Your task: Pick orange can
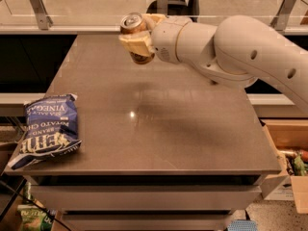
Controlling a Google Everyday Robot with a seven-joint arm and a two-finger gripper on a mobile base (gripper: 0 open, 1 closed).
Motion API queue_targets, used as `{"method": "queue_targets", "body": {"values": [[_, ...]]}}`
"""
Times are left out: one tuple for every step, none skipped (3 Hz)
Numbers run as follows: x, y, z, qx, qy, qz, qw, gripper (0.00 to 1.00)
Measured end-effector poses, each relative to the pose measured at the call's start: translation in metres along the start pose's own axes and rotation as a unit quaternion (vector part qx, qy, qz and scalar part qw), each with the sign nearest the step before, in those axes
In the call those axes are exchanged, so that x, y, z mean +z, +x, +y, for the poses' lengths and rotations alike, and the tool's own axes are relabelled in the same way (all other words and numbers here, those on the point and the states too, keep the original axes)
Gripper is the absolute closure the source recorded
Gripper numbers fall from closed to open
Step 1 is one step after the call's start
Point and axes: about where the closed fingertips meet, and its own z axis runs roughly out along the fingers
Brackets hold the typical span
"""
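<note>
The orange can (133,26) is a small copper drink can with a silver pull-tab top. It is tilted and held in the air above the far part of the table (154,129). My gripper (137,40) is shut on the can, with tan fingers (132,44) wrapped around its body. The middle of the can is hidden by the fingers. The white arm reaches in from the right.
A blue salt-and-vinegar chip bag (45,129) lies at the table's front left edge. A glass railing with metal posts (38,6) runs behind the table. A cardboard box (288,153) stands on the floor to the right.
</note>
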Motion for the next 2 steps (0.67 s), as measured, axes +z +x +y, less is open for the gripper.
{"method": "queue_targets", "body": {"values": [[-0.0092, -0.0254, -0.0014, -0.021, 0.004, -0.003, 0.9998, 1.00], [-0.0092, -0.0255, -0.0013, -0.021, 0.004, -0.003, 0.9998, 1.00]]}}
